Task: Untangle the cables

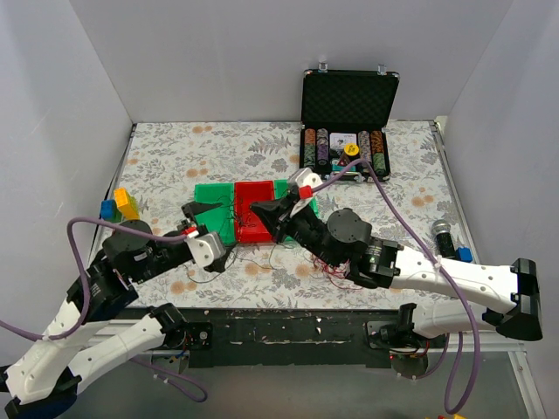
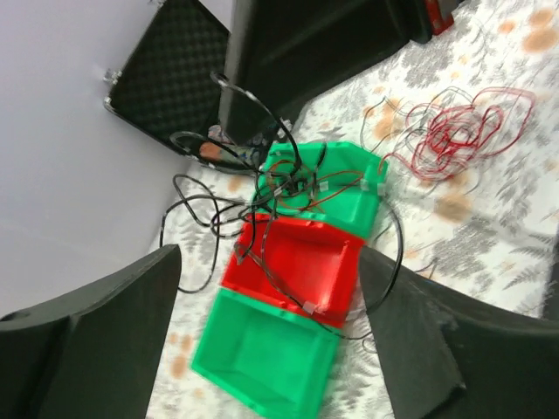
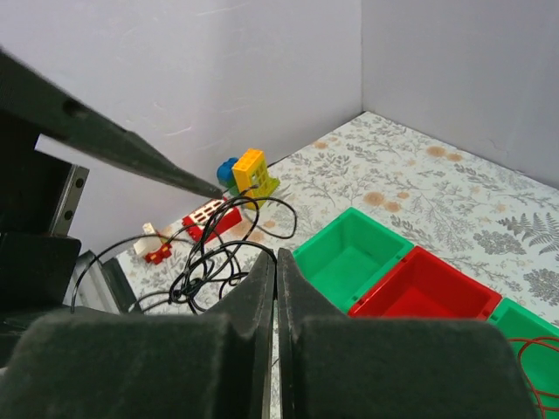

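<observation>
Black cables (image 3: 199, 278) are recorded looped over the red bin (image 1: 253, 199) and the left-hand green bin (image 2: 345, 196). They spill onto the floral table cover (image 1: 175, 157) on the near side, and several strands are raised off the surface. Red cables (image 1: 332, 267) are noted as a separate tangle on the cover to the near right. It is partly covered by the right arm in the overhead view, and a few red strands are draped into the right-hand green bin.

The right gripper (image 3: 276, 262) is held above the red bin with its jaws pressed together and no gap visible. Black strands run into the tips and appear pinched, though the contact point is hidden by the fingers. The left gripper (image 2: 271, 257) is seen with its jaws spread wide and nothing between them.

The left-hand green bin (image 2: 262, 358) is blurred in the left wrist view. An open poker chip case (image 1: 349, 96) is noted at the far edge and is cut off in the left wrist view.
</observation>
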Controlling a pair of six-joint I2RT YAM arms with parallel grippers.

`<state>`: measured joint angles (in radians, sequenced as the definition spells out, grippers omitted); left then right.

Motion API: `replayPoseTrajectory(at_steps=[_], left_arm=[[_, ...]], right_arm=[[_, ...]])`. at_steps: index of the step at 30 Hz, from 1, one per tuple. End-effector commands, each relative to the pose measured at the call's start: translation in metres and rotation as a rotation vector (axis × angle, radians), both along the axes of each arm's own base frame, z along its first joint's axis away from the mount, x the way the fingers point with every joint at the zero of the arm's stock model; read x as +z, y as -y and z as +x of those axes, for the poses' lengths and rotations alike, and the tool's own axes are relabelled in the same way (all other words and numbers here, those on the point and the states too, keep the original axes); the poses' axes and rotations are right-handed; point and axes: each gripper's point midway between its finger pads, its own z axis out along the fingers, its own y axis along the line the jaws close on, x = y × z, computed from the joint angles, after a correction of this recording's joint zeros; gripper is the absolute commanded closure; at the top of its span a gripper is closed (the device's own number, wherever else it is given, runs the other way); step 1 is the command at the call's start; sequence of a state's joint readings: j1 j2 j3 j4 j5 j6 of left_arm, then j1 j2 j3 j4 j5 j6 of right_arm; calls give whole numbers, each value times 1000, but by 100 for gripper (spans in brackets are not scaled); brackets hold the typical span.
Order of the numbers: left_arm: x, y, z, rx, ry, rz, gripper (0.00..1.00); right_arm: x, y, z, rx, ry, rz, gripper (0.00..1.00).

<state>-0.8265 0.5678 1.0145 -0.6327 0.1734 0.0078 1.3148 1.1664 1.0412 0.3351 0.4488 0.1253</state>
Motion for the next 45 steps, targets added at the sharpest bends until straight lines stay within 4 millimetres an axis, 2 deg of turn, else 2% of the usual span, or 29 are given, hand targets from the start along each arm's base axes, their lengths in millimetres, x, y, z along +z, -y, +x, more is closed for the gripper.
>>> replayPoseTrajectory(at_steps=[1, 5, 7, 10, 13, 15, 16, 17, 19, 22, 25, 28, 30, 35, 40, 45], left_arm=[[35, -1, -6, 8, -33, -107, 9], [44, 3, -11, -18, -71, -112, 7], [41, 4, -17, -54, -74, -92, 13], [30, 7, -24, -99, -92, -43, 41], [17, 10, -30, -144, -130, 20, 63], [17, 11, -37, -185, -153, 54, 74], [17, 12, -41, -206, -156, 74, 76], [13, 12, -43, -217, -178, 95, 78], [9, 12, -42, -236, -159, 140, 71], [2, 12, -36, -233, -112, 176, 55], [2, 11, -27, -201, -54, 166, 28], [4, 11, -20, -190, 9, 171, 21], [11, 12, -13, -158, 45, 146, 23], [17, 14, -10, -160, 123, 115, 46], [5, 21, -14, -197, 48, 132, 60], [7, 26, -16, -216, 22, 114, 86]], right_arm=[[9, -6, -15, 92, 7, -17, 99], [5, -6, -19, 107, 8, -26, 99], [4, -4, -18, 100, 11, -30, 99], [9, -1, -18, 94, 26, -28, 99], [12, 2, -14, 70, 39, -45, 99], [12, 6, -9, 39, 47, -59, 99], [14, 9, -7, 26, 53, -58, 99], [17, 10, -8, 28, 58, -51, 99], [23, 12, -8, 26, 69, -37, 99], [30, 12, -10, 38, 80, -33, 99], [30, 7, -15, 73, 81, -36, 99], [30, 5, -17, 89, 76, -33, 99], [29, 4, -19, 102, 74, -33, 99], [33, 0, -28, 153, 69, -14, 99], [36, -3, -33, 183, 59, 12, 99], [37, -8, -36, 205, 46, 16, 99]])
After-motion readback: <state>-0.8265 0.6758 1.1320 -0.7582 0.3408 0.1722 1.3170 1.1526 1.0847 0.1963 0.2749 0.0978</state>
